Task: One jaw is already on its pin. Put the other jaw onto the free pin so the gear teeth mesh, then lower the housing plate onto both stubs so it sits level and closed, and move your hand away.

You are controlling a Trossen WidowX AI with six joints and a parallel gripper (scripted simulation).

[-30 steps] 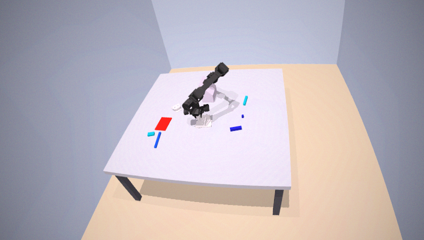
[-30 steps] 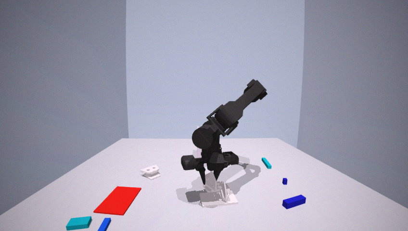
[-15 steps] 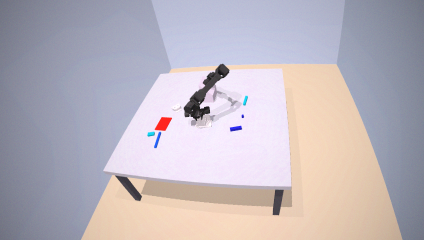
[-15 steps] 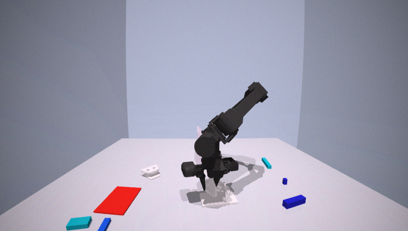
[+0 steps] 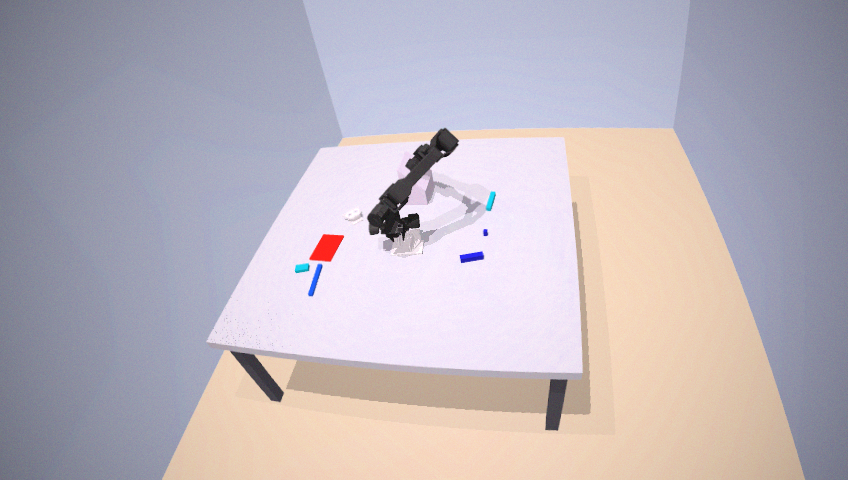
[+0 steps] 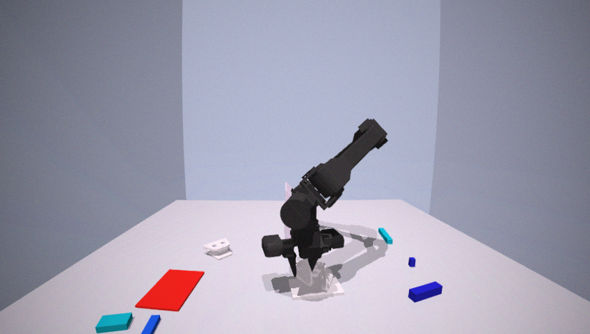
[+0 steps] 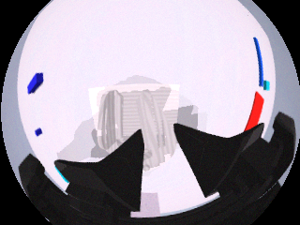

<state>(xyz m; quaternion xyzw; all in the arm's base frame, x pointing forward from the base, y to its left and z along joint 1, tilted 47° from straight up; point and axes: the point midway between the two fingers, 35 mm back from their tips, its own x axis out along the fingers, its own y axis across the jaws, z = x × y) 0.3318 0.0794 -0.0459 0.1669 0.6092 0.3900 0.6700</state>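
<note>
The white base plate lies on the table. One pale ribbed jaw stands on its one side. My gripper is shut on the other pale ribbed jaw and holds it low over the base, beside the first jaw. The held jaw looks tilted in the exterior view. The pins are hidden, so I cannot tell whether it is on its pin. The white housing plate, with two holes, lies apart to the left.
A red plate, a cyan block and a blue bar lie on the left. A dark blue block, a small blue cube and a cyan bar lie on the right.
</note>
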